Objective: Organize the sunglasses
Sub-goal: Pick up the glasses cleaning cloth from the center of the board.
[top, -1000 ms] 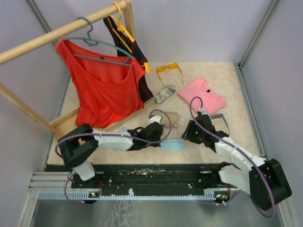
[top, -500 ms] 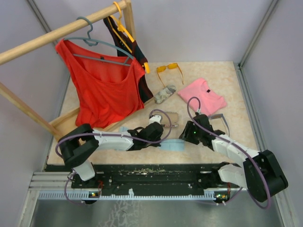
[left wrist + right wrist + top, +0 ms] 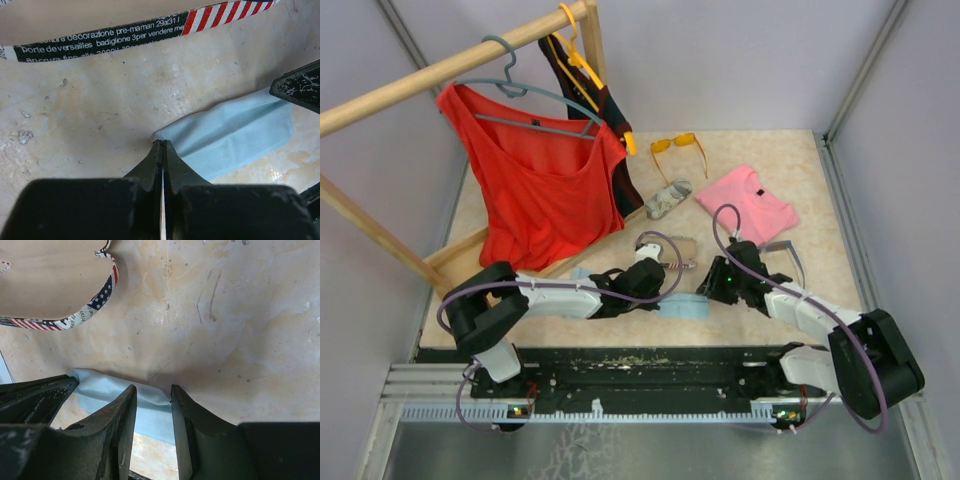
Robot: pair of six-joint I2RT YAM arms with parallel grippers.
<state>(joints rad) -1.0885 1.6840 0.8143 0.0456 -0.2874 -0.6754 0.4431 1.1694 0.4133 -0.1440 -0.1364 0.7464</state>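
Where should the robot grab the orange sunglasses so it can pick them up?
Probably the bridge between the lenses of the orange sunglasses, coming straight down from above. They lie with both thin arms unfolded toward the near edge, so the middle is balanced.

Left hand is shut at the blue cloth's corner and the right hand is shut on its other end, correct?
No. The right hand is open, its fingers either side of the cloth's edge, as the right wrist view shows. The left hand is shut at the cloth's corner.
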